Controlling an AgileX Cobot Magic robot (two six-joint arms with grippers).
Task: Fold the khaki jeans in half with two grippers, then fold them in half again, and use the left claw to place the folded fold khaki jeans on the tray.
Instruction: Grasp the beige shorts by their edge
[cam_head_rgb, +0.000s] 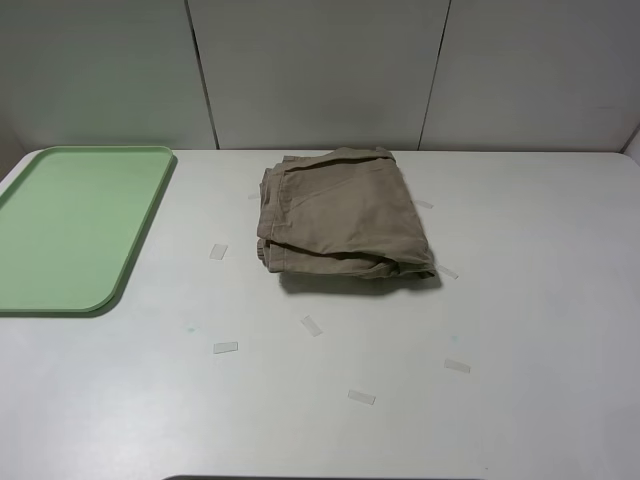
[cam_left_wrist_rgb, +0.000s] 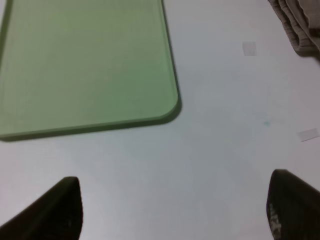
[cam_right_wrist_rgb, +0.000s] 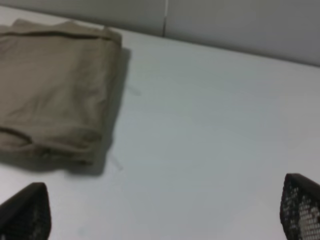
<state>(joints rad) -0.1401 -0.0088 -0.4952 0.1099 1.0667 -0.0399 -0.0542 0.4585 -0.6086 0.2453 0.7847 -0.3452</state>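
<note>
Exterior high: tray (cam_head_rgb: 70, 230) cut off by the left frame edge, its near-left corner out of picture. Left wrist: khaki jeans (cam_left_wrist_rgb: 299, 27) show only as a blurred folded corner clipped by the frame; tray clipped on two sides. Of the left claw (cam_left_wrist_rgb: 175, 212) and right gripper (cam_right_wrist_rgb: 165, 215) only soft-focus fingertips show, the rest cropped.

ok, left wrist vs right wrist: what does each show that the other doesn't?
Only left wrist: the tray and the open left hand. Only right wrist: the wall panels and the open right hand. Both: the white table and the folded khaki jeans, just an edge in the left wrist view, only the right part in the right wrist view.
</note>
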